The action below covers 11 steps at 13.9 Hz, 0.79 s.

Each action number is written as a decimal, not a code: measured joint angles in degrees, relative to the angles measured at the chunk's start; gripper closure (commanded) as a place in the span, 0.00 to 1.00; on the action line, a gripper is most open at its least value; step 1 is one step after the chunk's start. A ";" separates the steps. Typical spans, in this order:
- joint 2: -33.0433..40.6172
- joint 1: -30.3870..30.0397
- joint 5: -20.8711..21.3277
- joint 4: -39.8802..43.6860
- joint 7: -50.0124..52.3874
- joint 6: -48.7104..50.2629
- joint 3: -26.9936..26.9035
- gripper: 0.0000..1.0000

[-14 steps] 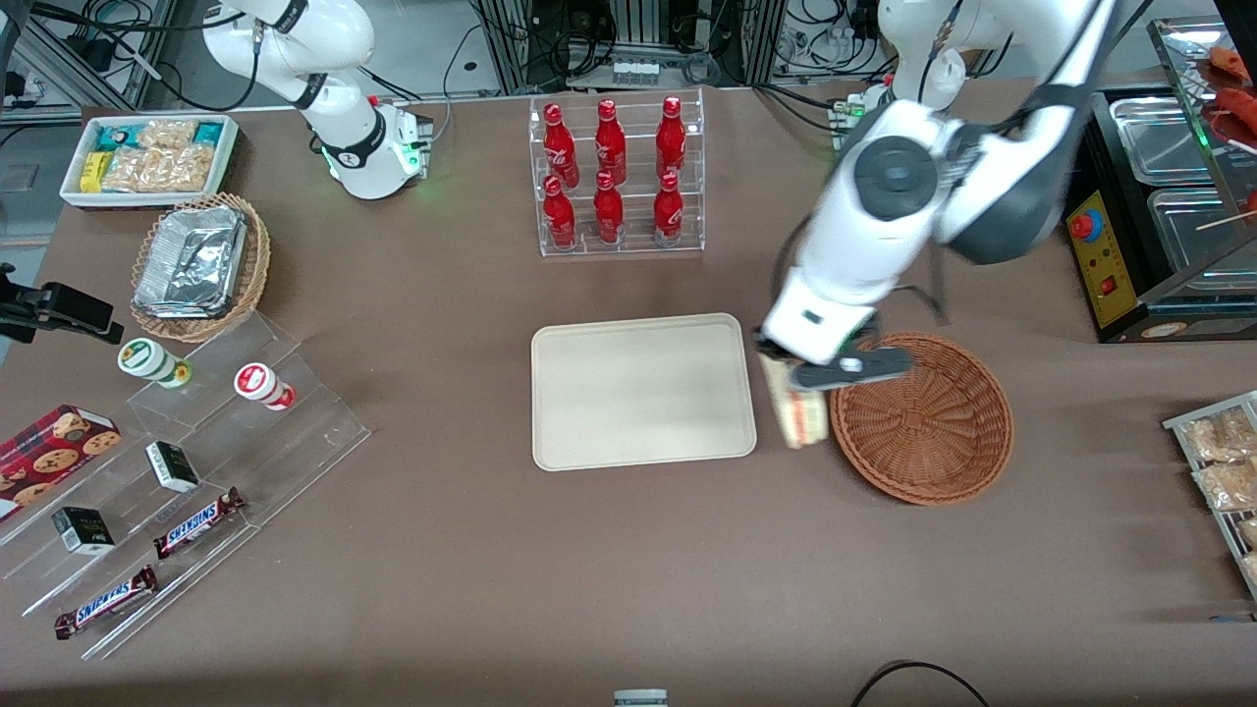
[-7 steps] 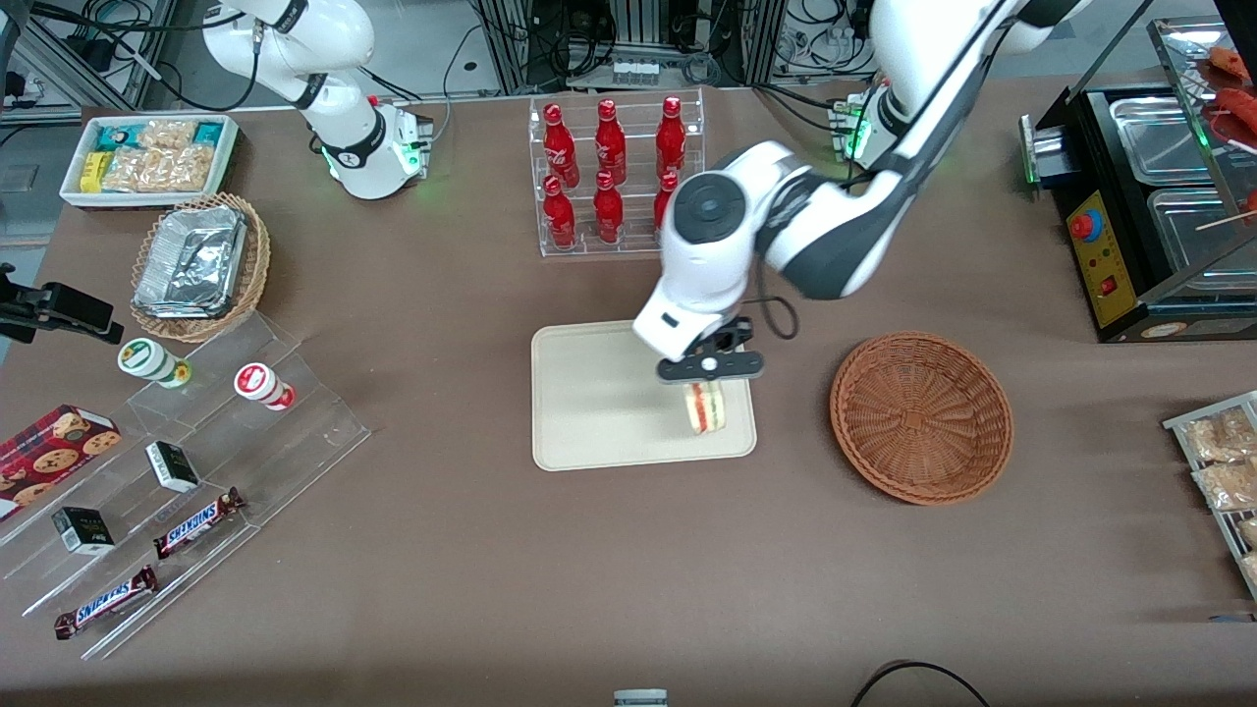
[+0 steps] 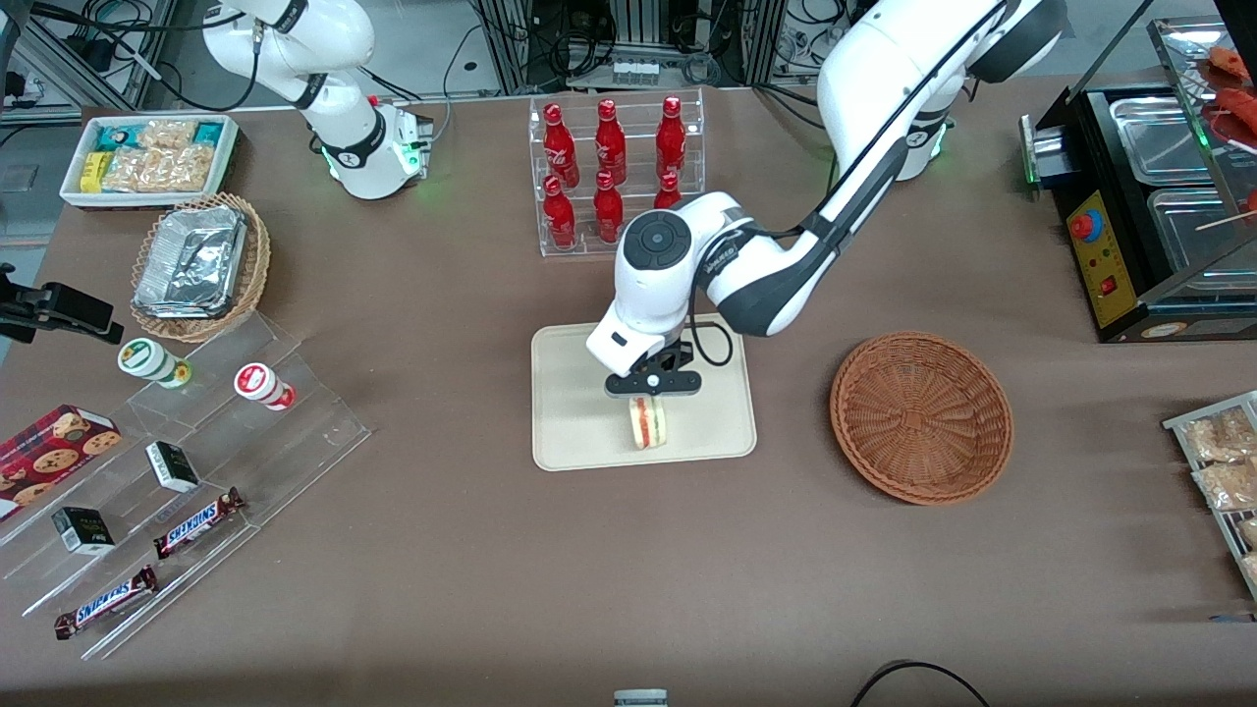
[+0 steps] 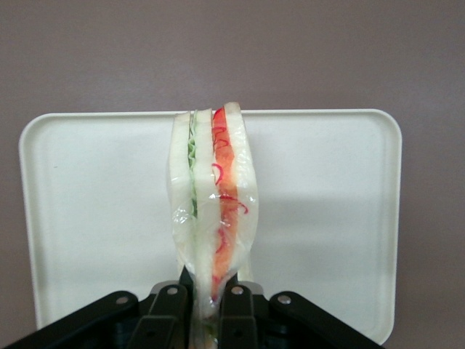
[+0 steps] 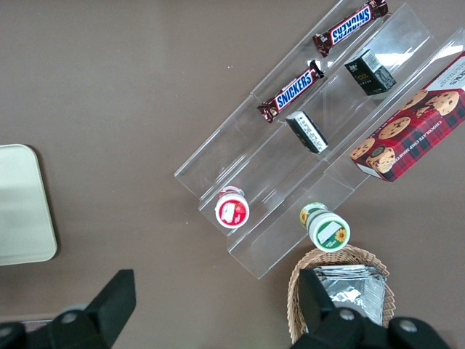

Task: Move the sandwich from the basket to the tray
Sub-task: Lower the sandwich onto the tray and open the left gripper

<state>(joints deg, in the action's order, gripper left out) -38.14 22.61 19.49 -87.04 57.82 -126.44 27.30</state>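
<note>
Left wrist view: the sandwich stands on edge, clamped at one end between the two black fingers of the gripper; the jaws are clenched on its clear wrap. Green filling runs along one bread seam, red-orange along the other. The cream tray lies directly under the sandwich, with brown table showing past the tray's rim.

Front view: the sandwich hangs from the gripper just below the centre of the frame, over the part of the tray nearest the camera. Whether its lower edge touches the tray surface cannot be told. The round brown wicker basket sits on the table at centre right of the frame, apart from the tray, with nothing seen inside it. A clear rack of red bottles stands at upper centre, farther from the camera than the tray. A lighter wicker basket of foil containers and a white bin of snack packets occupy the upper left. Clear stepped shelves with chocolate bars fill the lower left.
</note>
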 measured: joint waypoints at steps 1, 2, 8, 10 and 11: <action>-0.59 0.01 0.09 0.02 0.06 -0.78 0.00 1.00; -1.16 0.05 0.68 0.05 0.09 -1.02 0.00 1.00; -4.46 2.07 3.01 0.12 1.17 -1.19 0.01 1.00; -5.53 2.09 3.01 0.12 1.17 -1.19 -0.06 0.99; -6.03 2.08 3.01 0.12 1.17 -1.19 -0.11 0.63</action>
<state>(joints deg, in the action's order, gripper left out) -44.17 24.69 22.51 -86.92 58.99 -127.63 27.19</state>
